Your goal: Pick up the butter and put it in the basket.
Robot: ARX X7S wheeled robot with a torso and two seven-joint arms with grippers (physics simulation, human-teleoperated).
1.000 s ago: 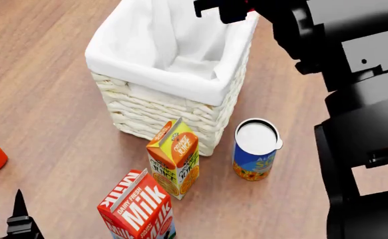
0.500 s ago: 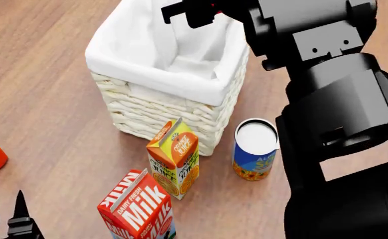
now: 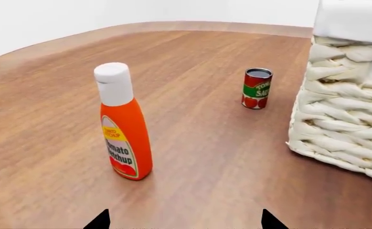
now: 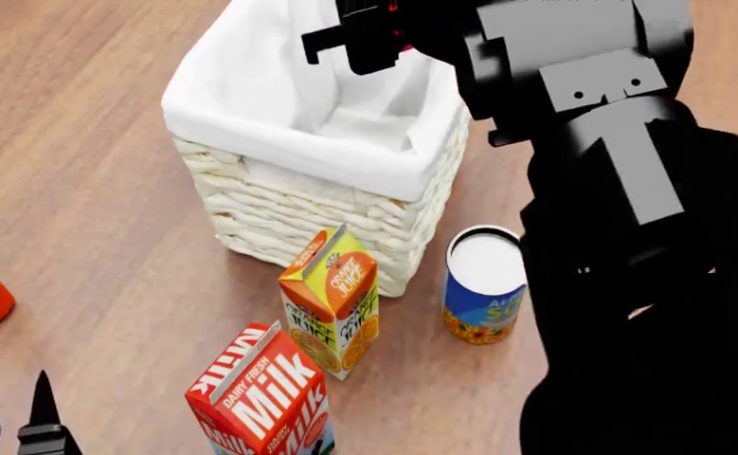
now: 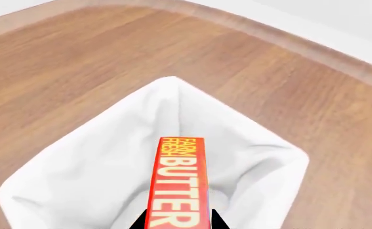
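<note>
Butter [image 5: 176, 186], slim red box, apparently gripped over basket [image 5: 77, 176].

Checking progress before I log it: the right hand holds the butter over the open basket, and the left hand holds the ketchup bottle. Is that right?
Not quite. The right hand does hold the butter over the basket, but the left hand holds nothing. In the left wrist view the ketchup bottle stands free on the table, ahead of the open fingertips.
</note>
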